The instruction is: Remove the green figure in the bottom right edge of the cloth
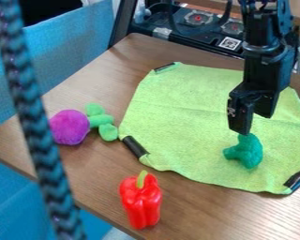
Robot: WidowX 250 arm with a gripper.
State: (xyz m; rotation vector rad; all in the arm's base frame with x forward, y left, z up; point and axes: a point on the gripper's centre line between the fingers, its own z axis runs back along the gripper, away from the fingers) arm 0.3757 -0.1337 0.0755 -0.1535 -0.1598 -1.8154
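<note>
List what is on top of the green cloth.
A green figure lies on the cloth, and black strips sit at three of its corners. The patch beneath the figure and whatever is behind the arm are covered, so unseen.

Bright, even light across the green cloth (pixel 183 117) here, and look at that pale sheen on the table (pixel 209 211) toward the lower right! Little glints pop on the red pepper (pixel 141 201), while the top left corner sits dark.
</note>
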